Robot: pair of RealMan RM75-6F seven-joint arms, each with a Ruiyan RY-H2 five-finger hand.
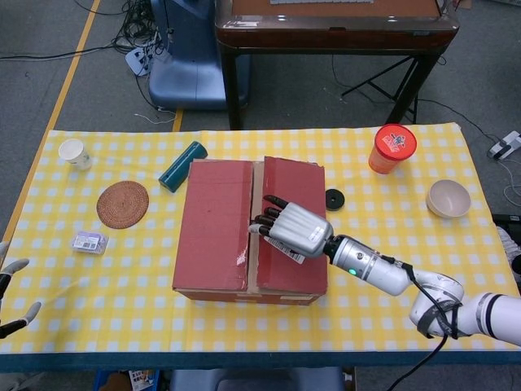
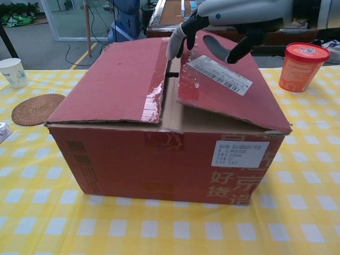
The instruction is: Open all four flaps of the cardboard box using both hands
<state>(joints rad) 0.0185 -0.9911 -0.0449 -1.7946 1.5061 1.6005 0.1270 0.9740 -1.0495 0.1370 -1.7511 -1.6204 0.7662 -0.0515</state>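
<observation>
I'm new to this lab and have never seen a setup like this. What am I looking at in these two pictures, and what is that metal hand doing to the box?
This is a two-armed robot with humanlike hands, steered by a person. Both pictures come from its own cameras: the head view looks down on the table, the chest view looks straight at the box. The right hand has its fingers hooked under the edge of the box's right flap and lifts it at the middle seam; the left flap lies flat. The left hand waits, empty, at the table's edge. Around the box lie a coaster, a paper cup, a teal tube, a red tub and a bowl.
</observation>
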